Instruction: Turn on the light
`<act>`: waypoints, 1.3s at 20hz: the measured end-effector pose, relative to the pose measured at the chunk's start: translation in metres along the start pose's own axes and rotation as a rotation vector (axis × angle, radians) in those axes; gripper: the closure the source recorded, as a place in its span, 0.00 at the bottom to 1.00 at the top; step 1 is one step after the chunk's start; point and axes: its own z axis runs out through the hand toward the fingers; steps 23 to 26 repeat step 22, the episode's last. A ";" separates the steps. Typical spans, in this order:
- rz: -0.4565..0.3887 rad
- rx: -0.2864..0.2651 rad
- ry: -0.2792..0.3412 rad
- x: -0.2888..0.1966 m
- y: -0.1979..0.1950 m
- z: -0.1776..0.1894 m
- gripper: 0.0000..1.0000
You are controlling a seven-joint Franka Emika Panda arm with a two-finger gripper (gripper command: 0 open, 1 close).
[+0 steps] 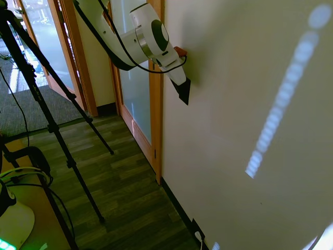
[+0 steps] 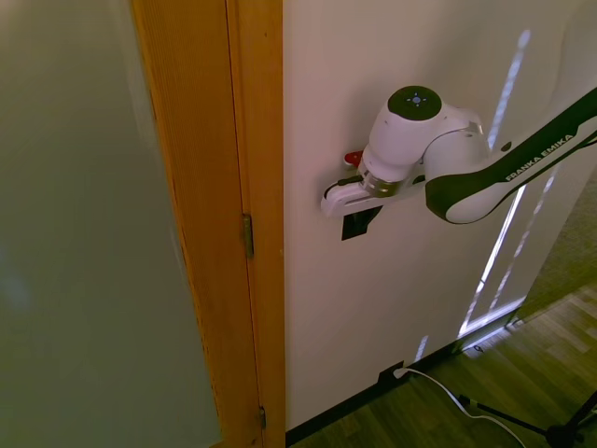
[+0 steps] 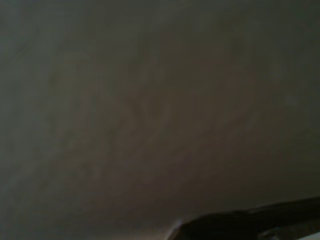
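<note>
No light switch can be made out on the cream wall, just right of the wooden door frame. The small black piece there is part of my gripper [image 2: 343,200], which is pressed close against the wall. In the first exterior view my fingers show as a dark wedge under the white end of my gripper [image 1: 178,77]. No lamp is in view. The wrist view gives only a dim, blurred stretch of wall [image 3: 150,110] seen from very close.
A wooden door frame [image 2: 233,224] with a frosted glass door [image 1: 136,88] stands right beside my gripper. A low dark outlet with a white plug [image 2: 394,375] sits at the baseboard. Wood flooring [image 1: 119,182] runs along the wall.
</note>
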 end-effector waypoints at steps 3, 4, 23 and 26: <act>0.011 0.003 -0.001 0.000 0.000 0.000 1.00; 0.015 0.004 -0.001 0.000 0.000 0.000 1.00; 0.009 0.294 -0.070 0.014 0.046 -0.026 0.00; 0.009 0.294 -0.070 0.014 0.046 -0.026 0.00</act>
